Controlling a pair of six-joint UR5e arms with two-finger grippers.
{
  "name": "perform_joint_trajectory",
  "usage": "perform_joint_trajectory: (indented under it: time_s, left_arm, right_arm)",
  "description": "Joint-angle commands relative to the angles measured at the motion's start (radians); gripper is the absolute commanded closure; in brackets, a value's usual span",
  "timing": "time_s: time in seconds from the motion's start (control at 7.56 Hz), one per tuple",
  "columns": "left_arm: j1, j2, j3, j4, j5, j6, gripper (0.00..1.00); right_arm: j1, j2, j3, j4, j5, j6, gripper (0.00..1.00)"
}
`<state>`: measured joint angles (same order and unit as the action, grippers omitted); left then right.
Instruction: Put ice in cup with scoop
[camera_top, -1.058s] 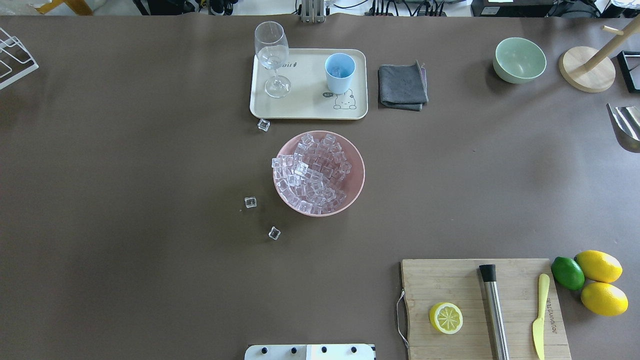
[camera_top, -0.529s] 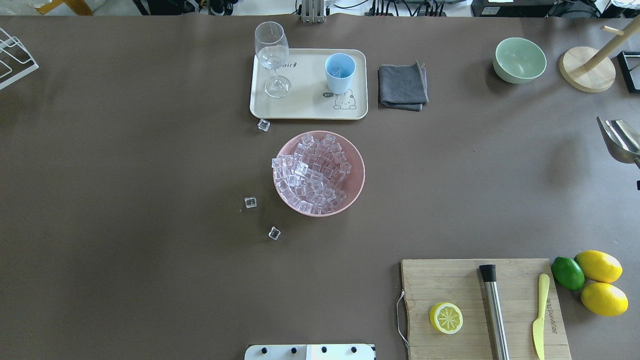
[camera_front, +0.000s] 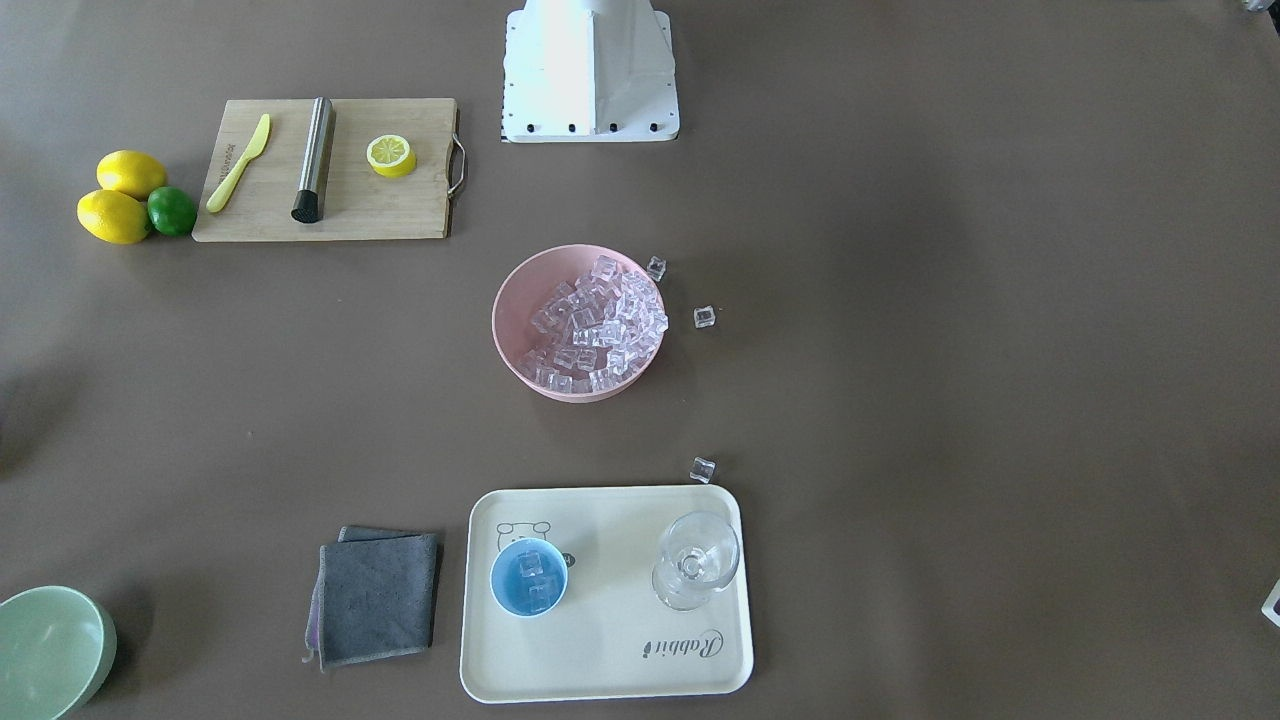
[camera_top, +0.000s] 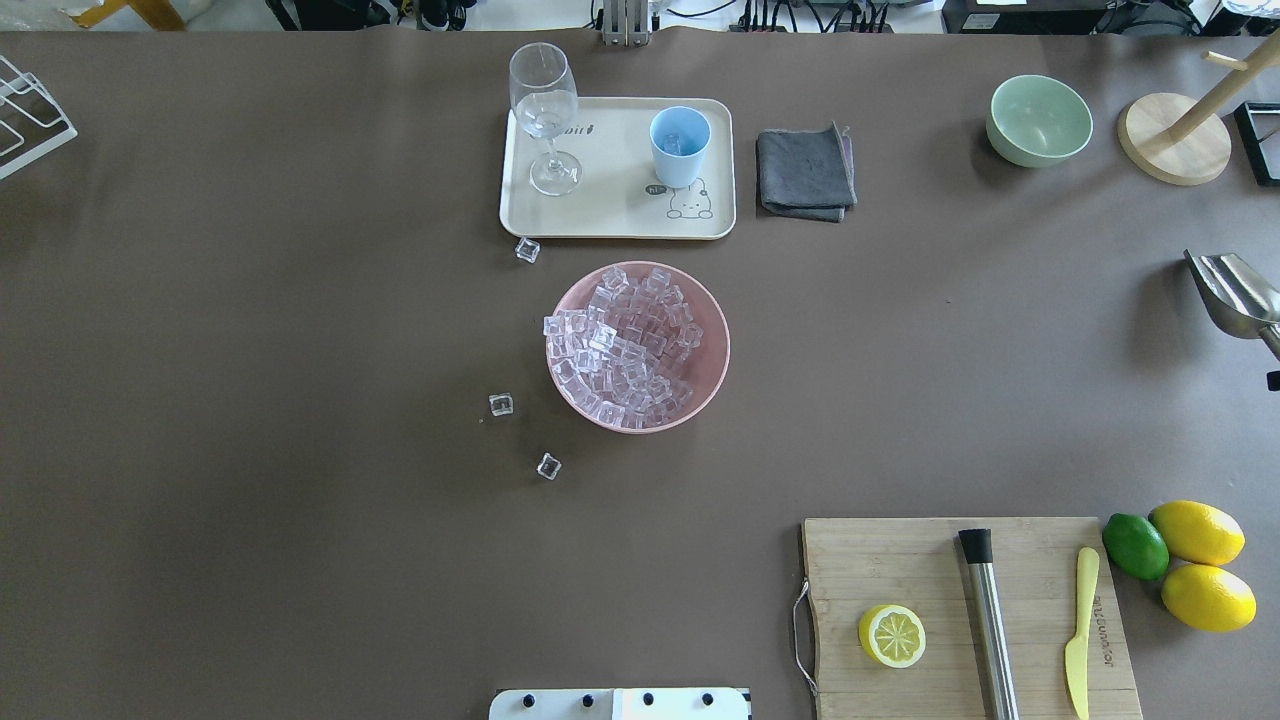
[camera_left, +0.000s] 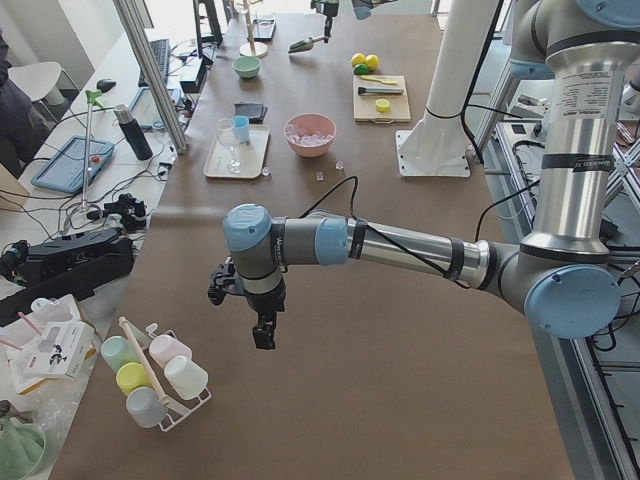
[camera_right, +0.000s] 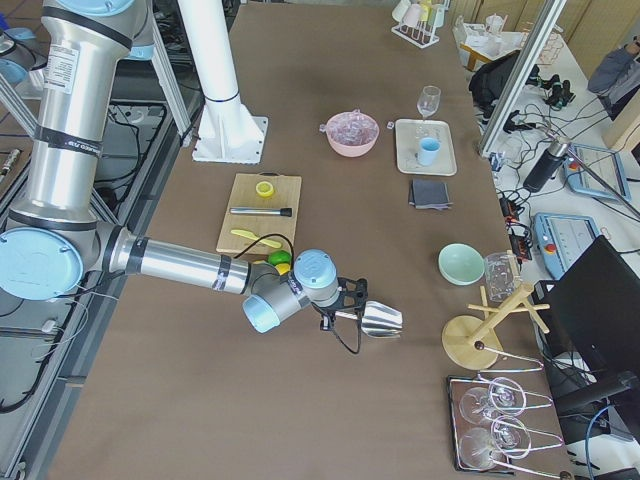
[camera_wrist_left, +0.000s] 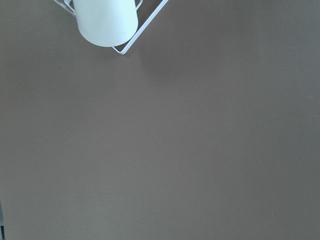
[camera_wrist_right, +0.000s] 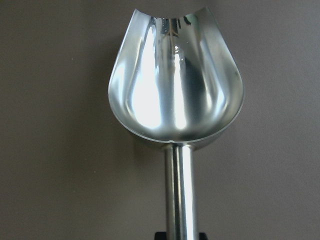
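The silver scoop (camera_top: 1235, 295) hangs above the table at the far right edge, its trough empty in the right wrist view (camera_wrist_right: 175, 85). My right gripper (camera_right: 338, 303) is shut on its handle. The ice (camera_top: 620, 345) fills the pink bowl (camera_top: 722, 345) at the table's middle. Three loose cubes (camera_top: 500, 404) lie on the table to the bowl's left. The light-blue cup (camera_top: 680, 146) stands on the cream tray (camera_top: 620, 200) with a couple of cubes inside (camera_front: 529, 577). My left gripper (camera_left: 262, 335) hangs far to the left, near a cup rack; I cannot tell if it is open.
A wine glass (camera_top: 545, 115) stands on the tray beside the cup. A grey cloth (camera_top: 805, 172), a pale-green bowl (camera_top: 1040, 120) and a wooden stand (camera_top: 1175, 140) are at the back right. A cutting board (camera_top: 960, 620) with lemon half, steel cylinder and knife is front right.
The scoop has moved toward the robot and slightly inward from the right edge, showing more of its trough. Bowl, cup and loose cubes have not moved.
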<state>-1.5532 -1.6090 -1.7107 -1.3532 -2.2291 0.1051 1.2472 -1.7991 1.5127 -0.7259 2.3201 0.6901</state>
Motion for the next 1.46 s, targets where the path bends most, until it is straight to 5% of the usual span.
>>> perform_joint_trajectory:
  time_s: [0.0,0.53,1.06,1.32]
  left_arm:
    - [-0.004,0.001,0.003,0.002,-0.087,0.004,0.01]
    - [-0.002,0.001,0.002,-0.004,-0.118,0.008,0.01]
    - [0.002,0.0,0.016,-0.066,-0.119,0.008,0.01]
    - [0.004,0.0,0.011,-0.067,-0.119,0.008,0.01]
  right_arm:
    - [-0.002,0.003,-0.028,0.031,0.013,-0.006,0.01]
    - [0.026,0.001,0.015,-0.036,0.091,-0.053,0.0]
    - [0.266,-0.008,0.269,-0.685,0.105,-0.639,0.0]
    - [0.353,-0.006,0.294,-0.85,0.093,-0.779,0.0]
